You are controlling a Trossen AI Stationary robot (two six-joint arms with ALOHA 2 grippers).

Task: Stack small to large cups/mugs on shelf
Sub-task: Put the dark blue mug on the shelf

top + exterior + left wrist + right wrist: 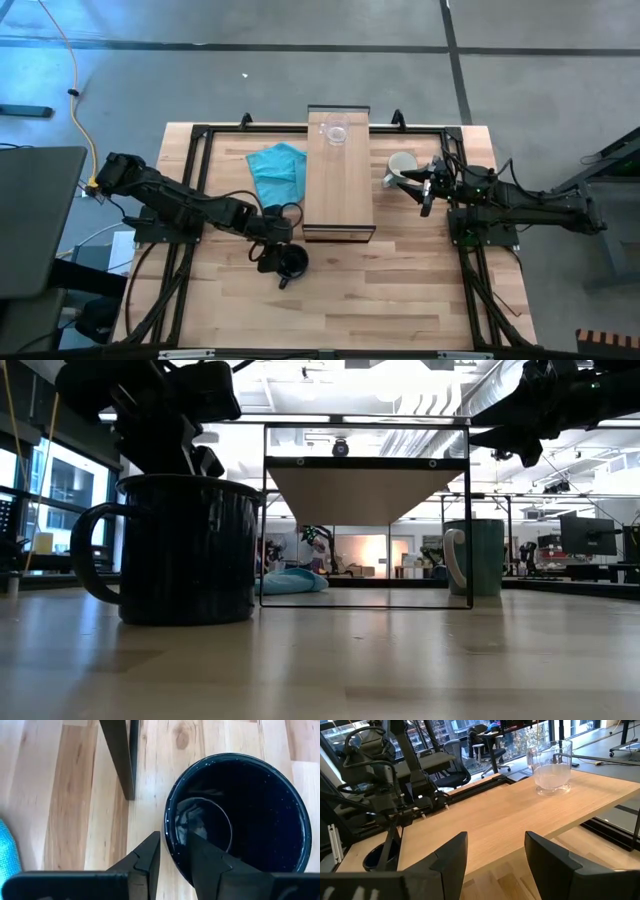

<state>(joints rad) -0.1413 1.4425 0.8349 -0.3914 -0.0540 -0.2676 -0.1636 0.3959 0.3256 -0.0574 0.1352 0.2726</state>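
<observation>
Your black mug [291,262] is dark speckled enamel, upright on the table [400,300], just off the shelf's [339,190] front left corner, handle pointing away from the shelf. Your left gripper [172,857] sits on it: the left wrist view shows one finger inside the rim and one outside, still apart around the mug wall. That arm reaches in low from the table's left edge. The clear glass cup [335,132] stands upright on the shelf's far end. The green mug [401,166] sits on the table right of the shelf, near that far end. Your right gripper [428,190] hovers just beside the green mug, fingers partly open, holding nothing. A teal cloth [277,170] lies left of the shelf.
</observation>
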